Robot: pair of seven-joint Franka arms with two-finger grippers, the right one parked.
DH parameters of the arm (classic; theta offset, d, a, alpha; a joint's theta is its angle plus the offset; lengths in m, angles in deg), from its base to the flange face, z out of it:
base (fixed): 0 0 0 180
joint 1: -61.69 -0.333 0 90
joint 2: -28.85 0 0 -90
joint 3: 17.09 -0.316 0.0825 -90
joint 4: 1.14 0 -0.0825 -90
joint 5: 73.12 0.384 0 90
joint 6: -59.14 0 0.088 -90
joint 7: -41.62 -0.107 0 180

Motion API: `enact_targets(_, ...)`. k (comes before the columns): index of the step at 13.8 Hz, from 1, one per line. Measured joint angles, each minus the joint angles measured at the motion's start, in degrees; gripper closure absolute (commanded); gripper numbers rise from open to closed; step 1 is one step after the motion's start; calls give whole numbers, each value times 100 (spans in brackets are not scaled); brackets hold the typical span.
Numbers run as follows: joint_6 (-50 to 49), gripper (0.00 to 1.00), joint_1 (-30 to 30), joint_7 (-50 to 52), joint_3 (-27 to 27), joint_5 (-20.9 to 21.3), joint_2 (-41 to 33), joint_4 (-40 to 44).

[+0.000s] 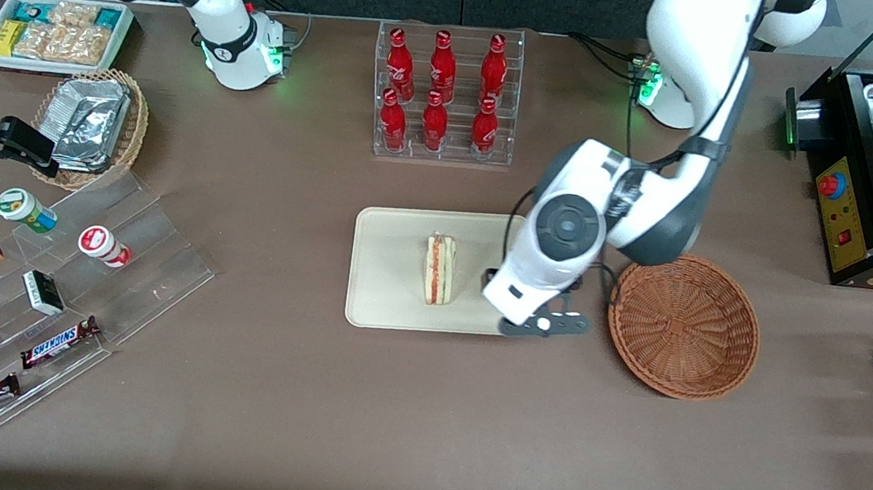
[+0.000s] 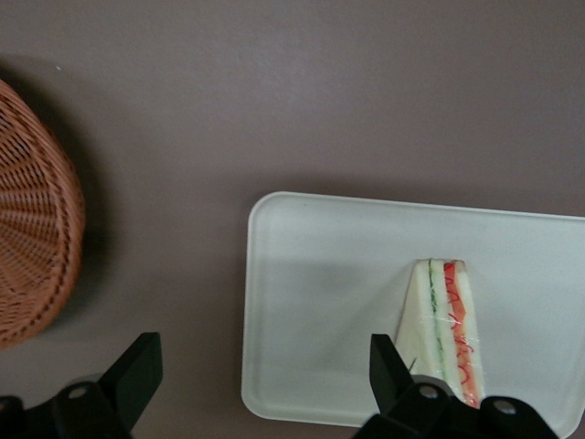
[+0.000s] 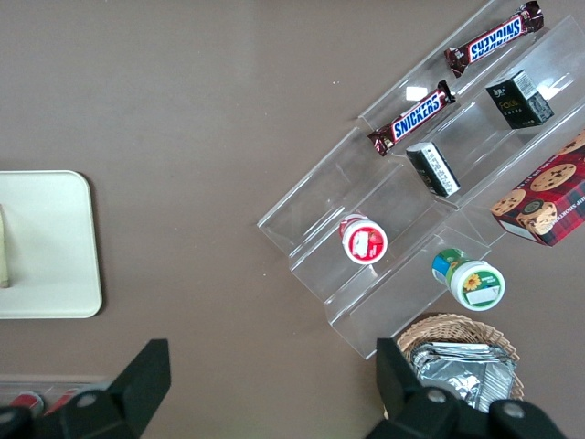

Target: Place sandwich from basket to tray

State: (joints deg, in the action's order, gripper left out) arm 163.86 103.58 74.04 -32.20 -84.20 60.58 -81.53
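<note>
Sandwich (image 1: 439,269): you can see it lying on the tray (image 1: 385,293), roughly in the tray's middle, cut edge up so the red and cream layers show. In the left wrist view the same wedge (image 2: 445,328) shows red and green filling under a clear wrap.

Tray: your cream tray sits flat on the brown surface (image 1: 299,411), nearer to the front camera than the bottle rack (image 1: 445,94). Its rim also shows in the right wrist view (image 3: 50,245).

Basket (image 1: 684,325): your reddish-brown wicker basket stands beside the tray, toward the working arm's end of the surface, apart from the tray's edge. Nothing lies in it. Its woven wall shows in the left wrist view too (image 2: 32,247).

Claw (image 1: 514,321): you will find it hanging over the tray's edge on the basket side, just beside the sandwich and not touching it. In the left wrist view the claw (image 2: 265,370) has its two black fingers (image 2: 135,373) spread wide apart, with nothing between them.

Bottle rack: a clear rack with six red bottles, farther from the front camera than the tray.

Other items for you to note: a tan basket of foil packets (image 1: 91,126) and a clear stepped display (image 1: 47,297) with Snickers bars (image 1: 58,343), both toward the parked arm's end of the surface.
</note>
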Motion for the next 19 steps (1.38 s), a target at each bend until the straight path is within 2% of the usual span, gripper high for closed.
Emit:
enact_targets(5, -398, 0, -13, -1051, -892, -362, -284, -160)
enact_targets(7, -412, 0, -36, -1444, -1105, -437, -468, -347)
enact_targets(9, -477, 0, -364, -1857, -1127, -497, -714, -535)
enact_targets(13, -940, 0, -1258, -2544, -868, -538, -1207, -639)
enact_targets(16, -1306, 0, -2192, -2771, -69, -426, -1604, -642)
enact_targets(19, -1431, 0, -2886, -2780, 649, 56, -1846, -650)
